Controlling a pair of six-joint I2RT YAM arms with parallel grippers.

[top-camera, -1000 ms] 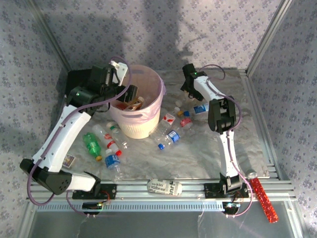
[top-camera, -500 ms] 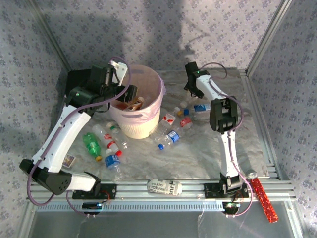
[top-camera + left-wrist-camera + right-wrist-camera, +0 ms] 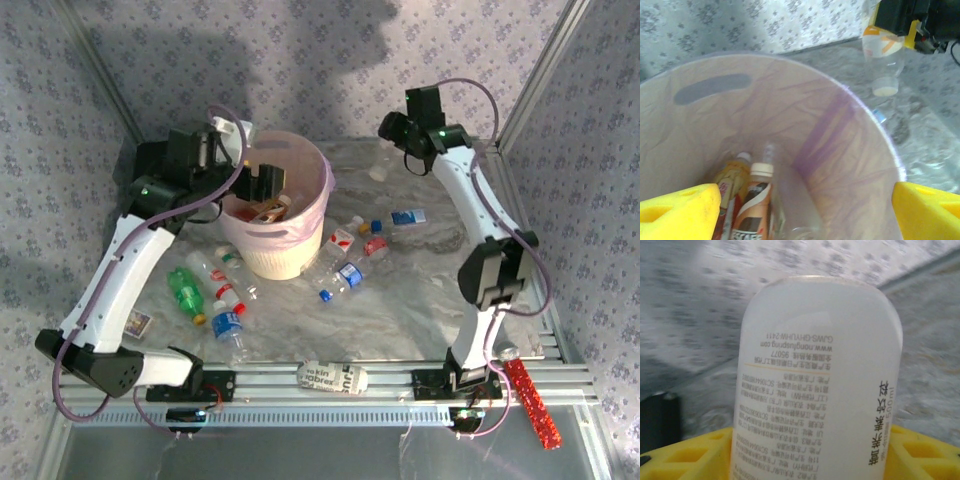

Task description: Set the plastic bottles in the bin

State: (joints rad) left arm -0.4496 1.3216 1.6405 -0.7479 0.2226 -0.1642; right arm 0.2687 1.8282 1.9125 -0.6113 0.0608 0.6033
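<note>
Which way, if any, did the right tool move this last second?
Yes: the right tool moved up-frame relative to the bin, toward the back wall.

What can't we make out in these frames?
- Bottles in the bin, left wrist: count unclear, cut off by the bottom edge and the yellow fingers of the left gripper.
- Held bottle, right wrist: near end cut by the bottom edge; wall behind blurred.
- Loose bottles, top view: labels too small to read.
</note>
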